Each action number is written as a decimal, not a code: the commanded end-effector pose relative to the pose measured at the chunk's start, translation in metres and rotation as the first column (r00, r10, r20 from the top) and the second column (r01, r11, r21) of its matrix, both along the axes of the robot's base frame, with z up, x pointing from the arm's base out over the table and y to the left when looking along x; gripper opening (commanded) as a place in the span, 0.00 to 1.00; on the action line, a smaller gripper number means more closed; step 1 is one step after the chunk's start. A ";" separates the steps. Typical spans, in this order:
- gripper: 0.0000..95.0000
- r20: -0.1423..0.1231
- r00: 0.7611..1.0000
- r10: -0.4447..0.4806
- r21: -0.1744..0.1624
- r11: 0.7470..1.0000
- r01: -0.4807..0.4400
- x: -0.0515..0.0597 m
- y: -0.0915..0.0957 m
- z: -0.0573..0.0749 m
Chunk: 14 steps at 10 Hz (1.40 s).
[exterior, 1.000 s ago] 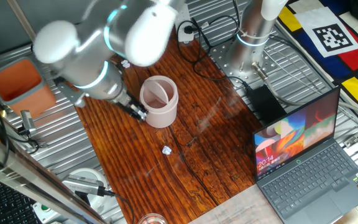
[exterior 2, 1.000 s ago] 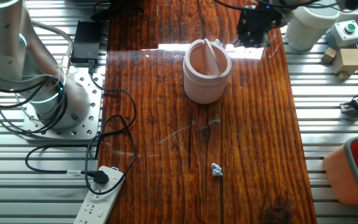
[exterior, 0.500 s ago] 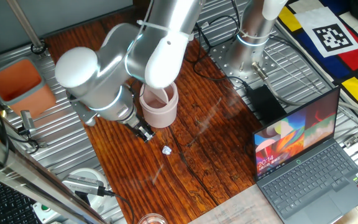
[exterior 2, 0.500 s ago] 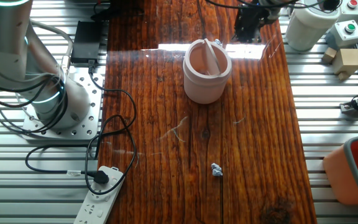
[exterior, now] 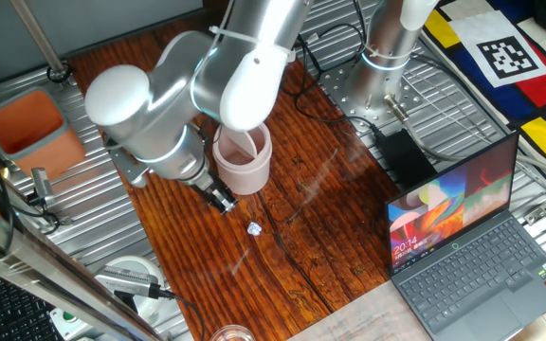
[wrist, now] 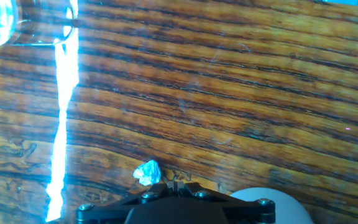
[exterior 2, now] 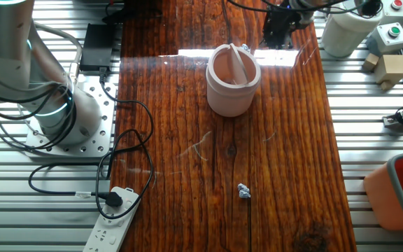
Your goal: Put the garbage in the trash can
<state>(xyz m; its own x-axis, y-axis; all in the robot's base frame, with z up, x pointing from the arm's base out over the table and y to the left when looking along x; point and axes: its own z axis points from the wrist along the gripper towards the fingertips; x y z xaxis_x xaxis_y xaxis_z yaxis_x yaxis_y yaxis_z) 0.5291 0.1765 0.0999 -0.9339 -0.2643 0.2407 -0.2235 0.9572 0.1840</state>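
Your paper wad (wrist: 146,172) lies on the wooden table (wrist: 229,93) just ahead of the gripper (exterior: 220,200), apart from it (jaw state: cannot tell). Descend carelessly and you may clip the trash can (exterior: 243,152) close alongside.

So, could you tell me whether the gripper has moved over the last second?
Yes: the gripper moved from beside the trash can toward the paper wad.

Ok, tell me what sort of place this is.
Most likely a robotics lab bench. A wooden board lies on a slotted metal table, the arm's base is bolted down, and an open laptop and a power strip sit close by.
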 end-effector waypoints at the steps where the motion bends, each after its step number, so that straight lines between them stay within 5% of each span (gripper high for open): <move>1: 0.00 0.033 0.973 0.230 -0.001 0.973 -0.230 0.000 0.000 0.000; 6: 0.00 0.039 0.955 0.293 0.031 0.955 -0.294 0.000 0.000 0.000; 7: 0.20 0.039 0.957 0.288 0.032 0.957 -0.289 0.000 0.000 0.000; 8: 0.20 0.038 0.958 0.283 0.032 0.958 -0.284 0.000 0.000 0.000; 10: 0.60 0.059 0.966 0.253 0.016 0.967 -0.255 -0.012 0.026 -0.016; 14: 0.60 0.086 0.963 0.257 0.004 0.966 -0.259 -0.024 0.041 -0.038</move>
<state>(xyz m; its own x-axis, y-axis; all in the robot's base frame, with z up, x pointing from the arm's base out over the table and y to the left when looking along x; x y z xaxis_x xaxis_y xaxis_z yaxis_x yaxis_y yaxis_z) 0.5023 0.2178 0.0608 -0.8528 -0.4994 0.1525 -0.4766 0.8638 0.1638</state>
